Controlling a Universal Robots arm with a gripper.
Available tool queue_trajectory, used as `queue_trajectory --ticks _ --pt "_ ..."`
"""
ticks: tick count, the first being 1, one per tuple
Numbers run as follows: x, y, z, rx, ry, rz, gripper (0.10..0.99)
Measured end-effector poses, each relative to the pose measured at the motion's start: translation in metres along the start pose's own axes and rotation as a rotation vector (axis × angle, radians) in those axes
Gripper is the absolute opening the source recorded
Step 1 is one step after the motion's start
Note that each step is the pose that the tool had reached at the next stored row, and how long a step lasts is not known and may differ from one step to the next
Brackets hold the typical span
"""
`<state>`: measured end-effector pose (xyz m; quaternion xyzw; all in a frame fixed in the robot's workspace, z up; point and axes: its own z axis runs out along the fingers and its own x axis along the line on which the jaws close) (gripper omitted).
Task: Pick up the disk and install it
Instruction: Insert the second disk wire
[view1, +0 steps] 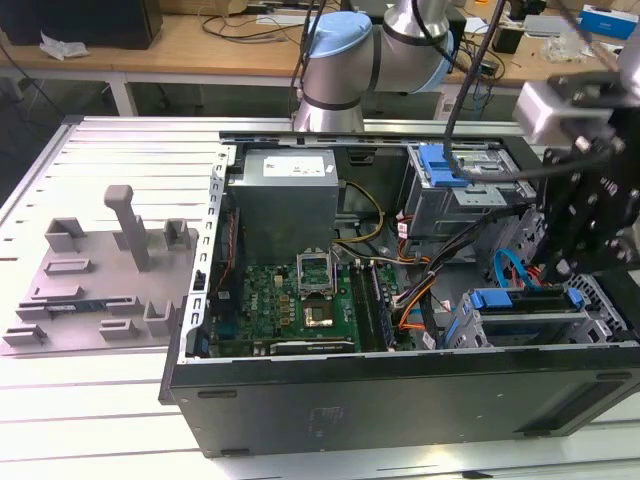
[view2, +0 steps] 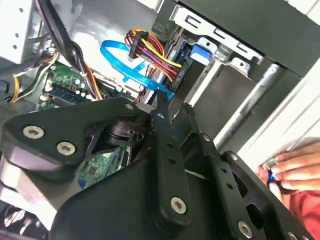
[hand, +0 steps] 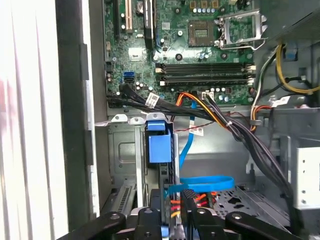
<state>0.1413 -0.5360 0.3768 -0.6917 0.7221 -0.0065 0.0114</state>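
The disk (view1: 525, 300), a flat drive in a blue carrier bracket, sits in the lower drive bay at the front corner of the open computer case, on the exterior view's right. In the first wrist view the disk (hand: 161, 147) stands on edge in the bay slot, its blue tab toward the motherboard. My gripper (view1: 555, 268) hangs right over the bay. Its black fingers (hand: 189, 207) close narrowly on the disk's near end in both wrist views, and the gripper (view2: 174, 107) has only a slim gap at its tips.
Blue data cable (view2: 125, 65) and orange-red power wires (view2: 150, 55) cross just beside the bay. The motherboard (view1: 290, 300) and power supply (view1: 285, 195) fill the case. An upper bay holds another blue bracket (view1: 443, 165). A grey fixture plate (view1: 90, 280) lies left. A person's hand (view2: 292, 170) is nearby.
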Motion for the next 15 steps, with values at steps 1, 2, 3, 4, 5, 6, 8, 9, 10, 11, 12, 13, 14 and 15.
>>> queue_trajectory --ticks 1,2,3,4,5,6,8,9,10,11,12,13,14,15 --pt "-0.0001 -0.0001 -0.0048 0.000 0.0000 0.000 0.298" --pt "-0.0004 -0.0002 -0.0093 0.000 0.0001 0.000 0.298" --pt "-0.0011 -0.0003 -0.0141 0.000 0.0000 0.000 0.282" --pt "-0.0023 0.0005 -0.0143 0.001 0.0021 0.000 0.216" --pt "-0.0023 0.0005 -0.0143 0.001 0.0021 0.000 0.153" --pt "-0.0023 0.0006 -0.0143 0.001 0.0021 0.000 0.106" --pt "-0.0023 0.0007 -0.0143 0.001 0.0022 0.000 0.106" --pt "-0.0023 0.0007 -0.0143 0.001 0.0021 0.000 0.106" --pt "-0.0023 0.0008 -0.0143 0.001 0.0021 0.000 0.106" --pt "-0.0023 0.0008 -0.0143 0.001 0.0021 0.000 0.106" --pt "-0.0023 0.0013 -0.0143 0.001 0.0021 0.000 0.106" --pt "-0.0022 0.0017 -0.0143 0.001 0.0021 0.000 0.106" --pt "-0.0023 0.0017 -0.0144 0.001 0.0021 0.000 0.106" --pt "-0.0023 0.0017 -0.0143 0.001 0.0021 0.000 0.106"
